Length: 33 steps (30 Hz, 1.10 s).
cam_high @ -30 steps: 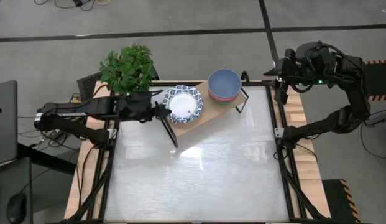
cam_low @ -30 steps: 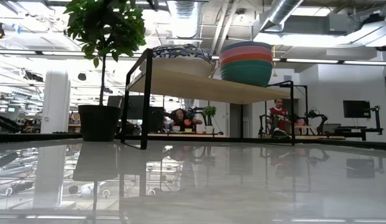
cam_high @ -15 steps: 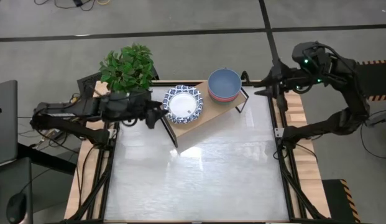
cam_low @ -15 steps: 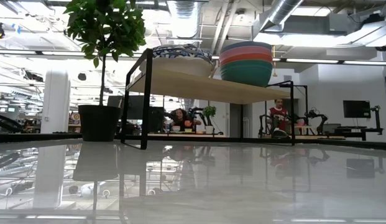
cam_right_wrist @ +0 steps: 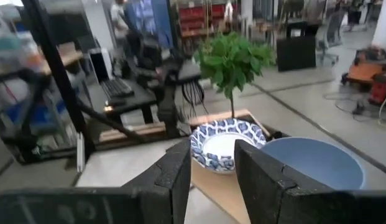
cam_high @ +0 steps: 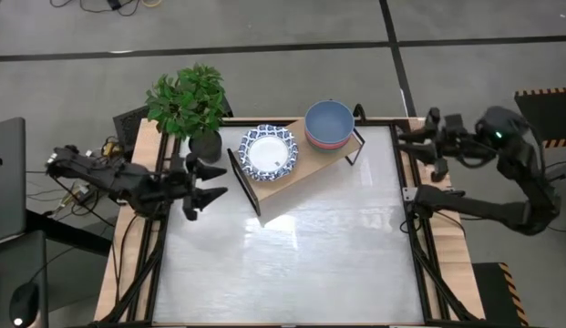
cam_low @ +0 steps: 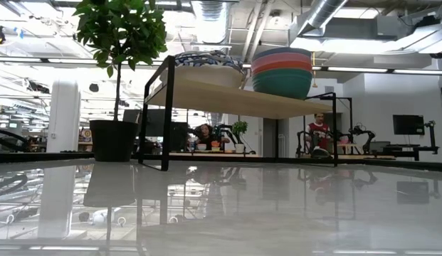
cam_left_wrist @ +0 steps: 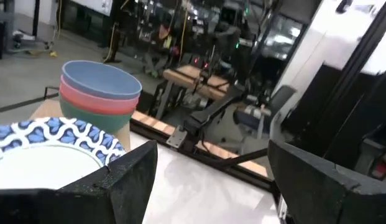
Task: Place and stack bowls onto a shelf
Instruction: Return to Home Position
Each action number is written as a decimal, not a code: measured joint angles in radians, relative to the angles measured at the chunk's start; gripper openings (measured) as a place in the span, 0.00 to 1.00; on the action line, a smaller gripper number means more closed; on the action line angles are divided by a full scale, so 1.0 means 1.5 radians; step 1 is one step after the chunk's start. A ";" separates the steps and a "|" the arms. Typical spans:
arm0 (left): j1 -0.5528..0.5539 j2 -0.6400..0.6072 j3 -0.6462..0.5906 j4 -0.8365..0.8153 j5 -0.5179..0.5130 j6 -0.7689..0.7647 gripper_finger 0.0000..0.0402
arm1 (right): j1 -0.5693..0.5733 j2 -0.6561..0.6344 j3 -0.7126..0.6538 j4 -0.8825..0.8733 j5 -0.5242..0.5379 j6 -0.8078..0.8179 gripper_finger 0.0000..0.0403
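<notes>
At the table's (cam_high: pixel 292 260) side edges, left pincer (cam_high: pixel 212 179) gapes wide, right pincer (cam_high: pixel 403 143) narrowly apart, both empty. One shelf (cam_high: pixel 279 188) bears three stacked plain bowls (cam_high: pixel 329 121) and one patterned-bowl stack (cam_high: pixel 269 152), count unclear.

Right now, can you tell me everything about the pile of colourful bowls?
The pile of colourful bowls is three plain, smooth bowls nested upright: blue on top, pink-red in the middle, green underneath. The blue one looks empty. The pile stands at one end of the light-wood shelf, beside the blue-patterned white bowls. Nothing else touches it.
</notes>
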<state>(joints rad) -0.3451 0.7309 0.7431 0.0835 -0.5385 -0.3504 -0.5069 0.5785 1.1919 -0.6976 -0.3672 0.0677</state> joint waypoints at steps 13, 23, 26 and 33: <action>-0.023 -0.218 -0.225 0.073 0.047 -0.019 0.73 | 0.000 -0.195 -0.269 0.152 0.018 0.133 0.37; -0.023 -0.443 -0.364 0.071 0.119 -0.060 0.73 | 0.001 -0.279 -0.494 0.385 0.001 0.277 0.37; -0.022 -0.488 -0.394 0.087 0.121 -0.065 0.73 | 0.000 -0.297 -0.525 0.444 -0.001 0.315 0.37; -0.016 -0.487 -0.418 0.047 0.154 -0.101 0.73 | 0.000 -0.351 -0.537 0.440 -0.005 0.330 0.37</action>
<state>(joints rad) -0.3697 0.0011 0.1168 0.1542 -0.3077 -0.5015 -0.5075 0.0521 0.3866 -0.0375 -0.3744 0.5631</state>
